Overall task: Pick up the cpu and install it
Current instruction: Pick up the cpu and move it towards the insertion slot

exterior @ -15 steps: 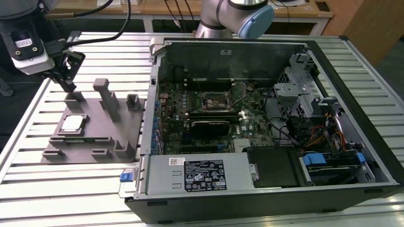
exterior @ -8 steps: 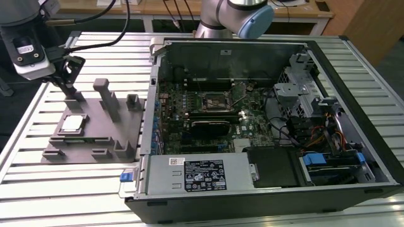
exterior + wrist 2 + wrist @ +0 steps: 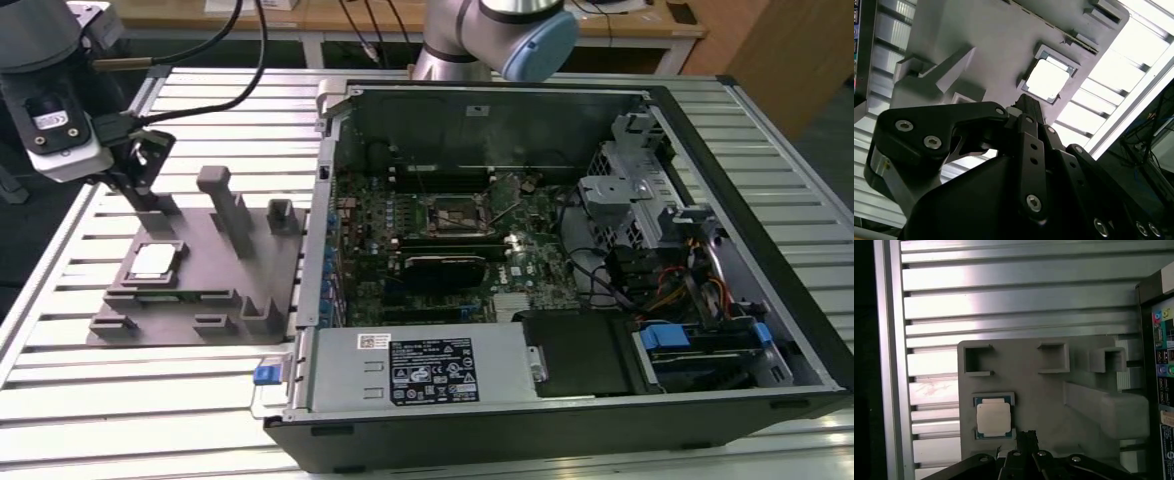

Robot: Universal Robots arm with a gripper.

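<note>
The cpu [image 3: 151,262] is a small square chip with a silvery top. It lies flat in a shallow framed recess of the grey fixture [image 3: 200,300], on the exterior view's left. Both wrist views show the chip [image 3: 994,419] [image 3: 1046,80] sitting in its recess. My gripper [image 3: 158,203] hangs over the fixture just behind the chip, apart from it, with its black fingers together and nothing between them. The gripper's tip [image 3: 1026,437] [image 3: 1026,102] is still well above the fixture. The dark metal-framed socket [image 3: 454,212] sits on the motherboard inside the open computer case.
The open computer case [image 3: 747,150] lies on its side on the slatted metal table [image 3: 134,400], right beside the fixture. Grey posts [image 3: 224,200] rise from the fixture near the gripper. Cables and drive bays fill the case on the exterior view's right.
</note>
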